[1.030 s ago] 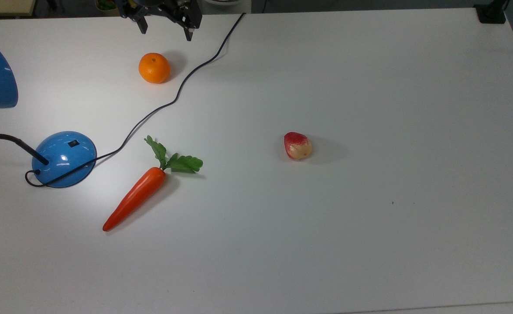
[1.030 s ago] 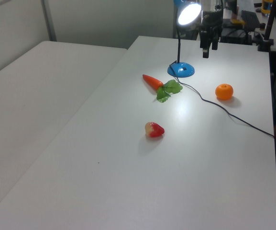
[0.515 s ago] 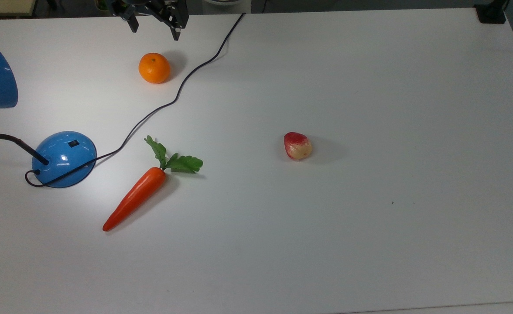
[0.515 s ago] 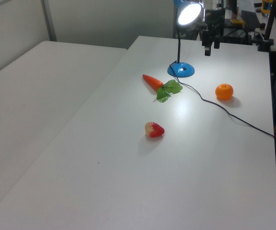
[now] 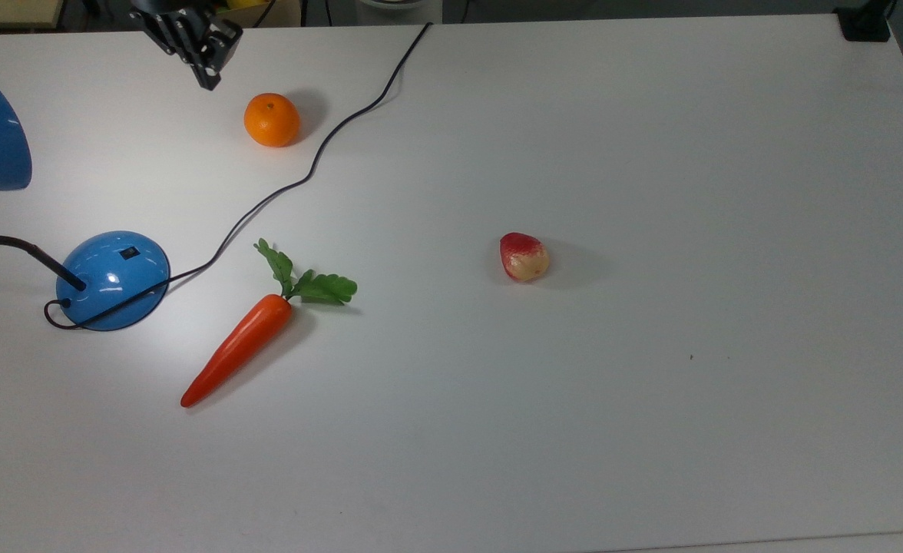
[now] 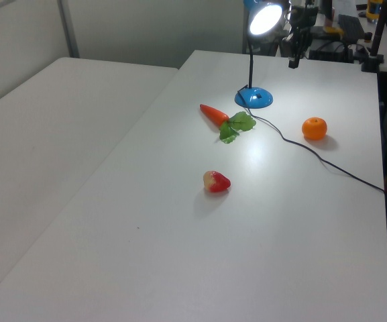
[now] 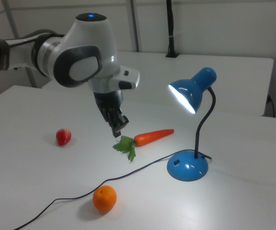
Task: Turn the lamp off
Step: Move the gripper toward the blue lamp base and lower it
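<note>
White table [image 5: 651, 422] spreads under everything I see. My gripper [image 7: 117, 125] hangs in the air with fingers pressed together, holding nothing. Nearest to them lies the orange; farther on, the lamp [image 7: 188, 165] stands lit, untouched.

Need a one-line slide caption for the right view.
Robot gripper hovers above white table, lit glossy blue desk lamp beside it.
</note>
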Controlling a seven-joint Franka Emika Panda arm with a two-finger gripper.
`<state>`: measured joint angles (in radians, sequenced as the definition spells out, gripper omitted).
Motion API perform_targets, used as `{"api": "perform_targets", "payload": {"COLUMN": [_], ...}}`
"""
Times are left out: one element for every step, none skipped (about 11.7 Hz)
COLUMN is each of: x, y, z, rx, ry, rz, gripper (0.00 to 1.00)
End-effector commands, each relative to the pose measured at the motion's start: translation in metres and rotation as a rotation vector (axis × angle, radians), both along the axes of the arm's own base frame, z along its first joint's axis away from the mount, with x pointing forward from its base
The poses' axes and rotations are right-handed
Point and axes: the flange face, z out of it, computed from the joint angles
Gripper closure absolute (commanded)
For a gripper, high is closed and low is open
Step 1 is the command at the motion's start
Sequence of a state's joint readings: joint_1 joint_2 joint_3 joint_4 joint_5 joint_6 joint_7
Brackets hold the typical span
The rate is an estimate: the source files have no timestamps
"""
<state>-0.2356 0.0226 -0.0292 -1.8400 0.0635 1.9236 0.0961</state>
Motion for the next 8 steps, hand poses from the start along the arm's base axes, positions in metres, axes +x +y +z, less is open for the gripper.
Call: {"api": "perform_targets", "payload": {"x": [0.004,0.004,0.004,0.001,-0.002,-0.002,-0.004,-0.010], "y": [-0.028,-0.034,-0.041,-0.049,-0.056,-0.061,-0.066,-0.071], "z": [-0.010,-0.017,-0.022,-0.029,-0.036,-0.045,-0.054,-0.069], "rx": [0.008,0.001,-0.009,-0.014,-0.019,-0.033,-0.053,-0.067], "ry": [-0.060,-0.086,-0.117,-0.133,-0.171,-0.238,-0.298,-0.333], "rz": [-0.145,-0.163,-0.176,-0.196,-0.253,-0.303,-0.317,-0.330], "gripper": [1.00,1.00,1.00,1.00,1.00,1.00,1.00,1.00]}}
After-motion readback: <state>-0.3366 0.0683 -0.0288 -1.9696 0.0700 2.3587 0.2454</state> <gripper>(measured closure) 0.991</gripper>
